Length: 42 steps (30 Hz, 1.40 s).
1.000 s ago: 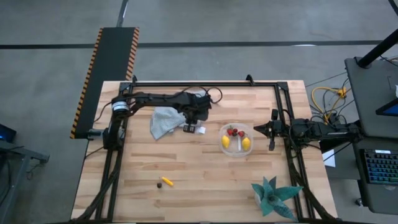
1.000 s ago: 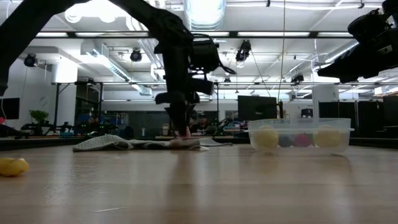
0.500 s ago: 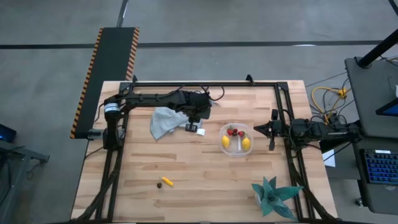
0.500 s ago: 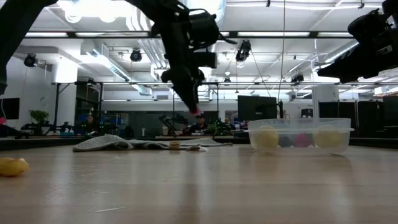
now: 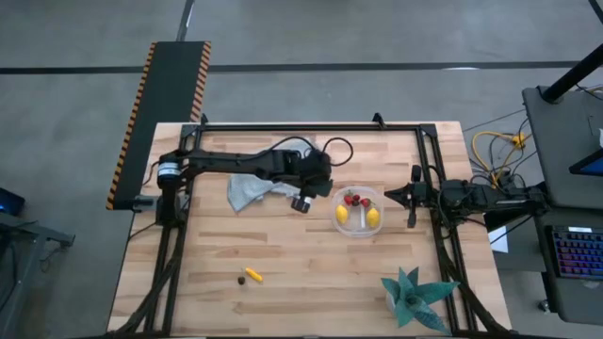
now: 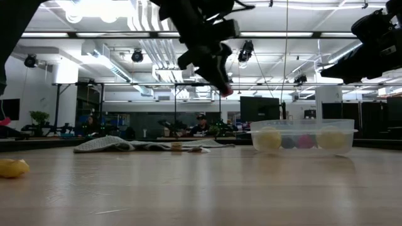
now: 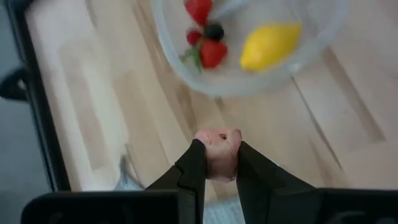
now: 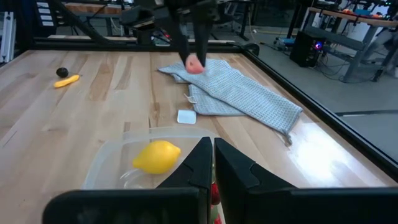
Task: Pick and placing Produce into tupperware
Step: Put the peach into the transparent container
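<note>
The clear tupperware point(image 5: 358, 211) stands right of the table's middle, with yellow lemons and red strawberries in it. It also shows in the low view point(image 6: 303, 145) and the left wrist view point(image 7: 186, 68). My left gripper point(image 5: 304, 201) is raised above the table just left of the tupperware, shut on a small pink-red toy fruit point(image 7: 217, 146). An orange-yellow stick point(image 5: 253, 275) and a dark round bit point(image 5: 241, 279) lie on the table at the near left. My right gripper point(image 5: 411, 198) waits shut and empty just right of the tupperware. My left gripper pinches the small pink-red fruit point(image 7: 219, 138) between its two fingertips, one finger point(image 7: 191, 163) on each side. The fingers slant down toward the tupperware. The fruit is lifted clear, well above the table point(image 6: 226, 92).
A grey-blue cloth point(image 5: 250, 185) lies at the back left of the tupperware, with a small white block point(image 8: 186, 116) beside it. A teal spiky plant point(image 5: 415, 297) stands at the near right corner. Black frame rails run along the table's edges.
My left gripper has risen from the table by the cloth's edge with the small pink-red fruit between its fingers. It has swung toward the table's right, toward the tupperware, and has tipped to a slant. The white block stays on the table.
</note>
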Tool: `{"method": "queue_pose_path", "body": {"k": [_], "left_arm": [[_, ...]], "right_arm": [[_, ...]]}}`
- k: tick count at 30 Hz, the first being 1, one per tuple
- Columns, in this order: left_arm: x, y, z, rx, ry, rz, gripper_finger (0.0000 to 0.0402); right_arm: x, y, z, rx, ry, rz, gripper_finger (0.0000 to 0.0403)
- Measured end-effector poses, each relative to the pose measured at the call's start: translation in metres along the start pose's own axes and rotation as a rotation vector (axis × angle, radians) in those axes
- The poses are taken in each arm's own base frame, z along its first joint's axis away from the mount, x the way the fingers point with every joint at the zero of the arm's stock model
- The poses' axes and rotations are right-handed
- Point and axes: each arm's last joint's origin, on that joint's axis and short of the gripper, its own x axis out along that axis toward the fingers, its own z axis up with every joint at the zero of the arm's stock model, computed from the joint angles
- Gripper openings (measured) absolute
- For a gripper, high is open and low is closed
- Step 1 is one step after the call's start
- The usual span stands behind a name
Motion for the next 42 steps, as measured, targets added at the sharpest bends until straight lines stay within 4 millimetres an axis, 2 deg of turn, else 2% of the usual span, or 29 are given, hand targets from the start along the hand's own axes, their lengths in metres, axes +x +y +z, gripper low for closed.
{"method": "queue_pose_path", "body": {"k": [9,17,25,33,42], "left_arm": [[0.0,0.004,0.019,0.048,-0.166,0.069,0.0043],[0.022,0.004,0.026,0.062,-0.199,0.041,0.0043],[0.031,0.009,0.041,0.089,-0.244,-0.002,0.0043],[0.063,-0.004,0.04,0.104,-0.221,-0.064,0.0043],[0.088,-0.007,0.038,0.124,-0.193,-0.08,0.0043]], "right_arm": [[0.0,0.0,0.0,0.0,-0.001,0.0,0.0009],[0.0,0.0,0.001,-0.002,-0.006,-0.001,0.0009],[0.0,0.0,0.001,-0.005,-0.005,-0.001,0.0009],[0.0,0.0,0.0,-0.007,0.0,-0.001,0.0009],[0.0,0.0,0.0,-0.007,0.0,-0.002,0.0009]]}}
